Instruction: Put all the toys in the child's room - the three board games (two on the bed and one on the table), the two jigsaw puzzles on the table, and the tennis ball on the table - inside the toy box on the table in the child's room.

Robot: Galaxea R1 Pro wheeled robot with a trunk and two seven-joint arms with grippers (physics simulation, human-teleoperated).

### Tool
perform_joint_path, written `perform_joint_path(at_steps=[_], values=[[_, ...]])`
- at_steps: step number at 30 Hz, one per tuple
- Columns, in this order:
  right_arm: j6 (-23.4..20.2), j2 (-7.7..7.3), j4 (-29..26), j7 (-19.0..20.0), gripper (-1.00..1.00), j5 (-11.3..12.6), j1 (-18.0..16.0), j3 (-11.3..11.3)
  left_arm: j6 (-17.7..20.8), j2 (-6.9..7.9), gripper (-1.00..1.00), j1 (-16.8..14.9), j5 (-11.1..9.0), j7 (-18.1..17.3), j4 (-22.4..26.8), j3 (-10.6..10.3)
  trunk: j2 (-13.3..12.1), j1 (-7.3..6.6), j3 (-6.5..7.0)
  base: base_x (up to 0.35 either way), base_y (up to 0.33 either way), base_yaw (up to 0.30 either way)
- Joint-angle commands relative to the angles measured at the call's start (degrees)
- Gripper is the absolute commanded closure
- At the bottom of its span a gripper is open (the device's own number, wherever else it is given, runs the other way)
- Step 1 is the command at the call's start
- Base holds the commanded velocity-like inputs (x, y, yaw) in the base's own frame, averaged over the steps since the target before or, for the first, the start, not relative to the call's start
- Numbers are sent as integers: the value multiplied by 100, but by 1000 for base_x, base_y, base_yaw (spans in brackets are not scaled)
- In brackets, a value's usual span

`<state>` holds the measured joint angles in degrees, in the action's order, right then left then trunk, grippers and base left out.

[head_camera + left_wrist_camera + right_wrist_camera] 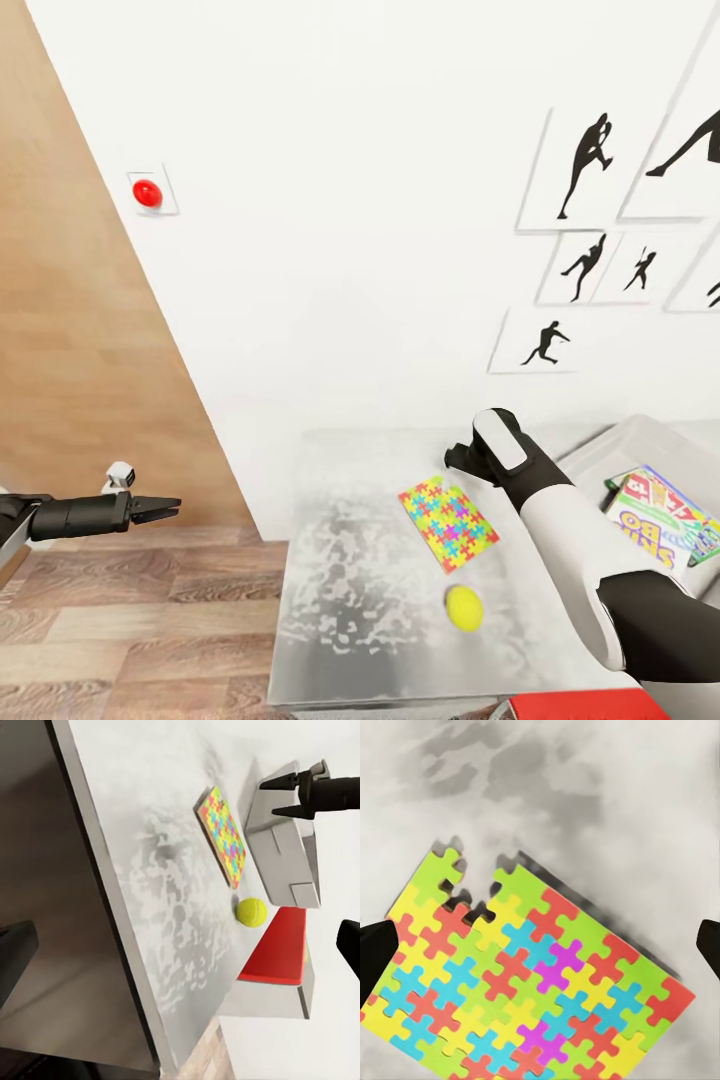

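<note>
Right wrist view: right gripper (540, 945) jaws wide over the jigsaw puzzle (529, 979) on the bench (340, 560); left wrist view: left gripper (160, 510) jaws wide.

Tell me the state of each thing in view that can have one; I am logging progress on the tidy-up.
jigsaw puzzle: flat on the table, outside the toy box, some edge pieces missing.
tennis ball: resting on the table, not yet in the toy box.
toy box: on the table, holding board games.
board games: lying inside the toy box.
right gripper: open above the puzzle.
left gripper: off the table's side, jaws wide apart, holding nothing.
</note>
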<state>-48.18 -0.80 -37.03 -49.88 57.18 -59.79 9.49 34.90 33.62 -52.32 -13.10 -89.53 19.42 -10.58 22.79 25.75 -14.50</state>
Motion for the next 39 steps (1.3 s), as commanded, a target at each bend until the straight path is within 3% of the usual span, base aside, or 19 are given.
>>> perform_joint_path(at_steps=[1,6,13,23,26,31,33,39], values=[[-16,-8,-8,-26,-100,56,-6,36,61,5,-100,-7,-31,-21,1,-41,13,3,-21,0,0,0],[-8,-18,-28,395,-100,46,-9,41,61,4,-100,-6,-32,-20,1,-41,13,3,-69,0,0,0],[-7,-114,-25,622,-100,44,-15,35,61,4,-100,-7,-27,-20,1,-41,13,3,-135,0,0,0],[-20,-470,-23,844,-100,53,-23,22,61,4,-100,-7,-27,-20,1,-41,13,3,-230,0,0,0],[-22,-621,-18,1215,-100,49,-24,19,61,4,-100,-7,-26,-20,1,-41,13,3,-258,0,0,0],[-40,-1085,-15,2034,-100,59,-24,-1,61,4,-100,-7,-26,-20,1,-41,13,3,-305,0,0,0],[-47,-1176,-15,2309,-100,57,-24,-11,61,4,-100,-7,-27,-20,1,-41,13,3,-324,0,0,0],[-41,-1174,-15,2460,-100,50,-24,10,61,4,-100,-7,-26,-20,1,-41,13,3,-381,0,0,0]])
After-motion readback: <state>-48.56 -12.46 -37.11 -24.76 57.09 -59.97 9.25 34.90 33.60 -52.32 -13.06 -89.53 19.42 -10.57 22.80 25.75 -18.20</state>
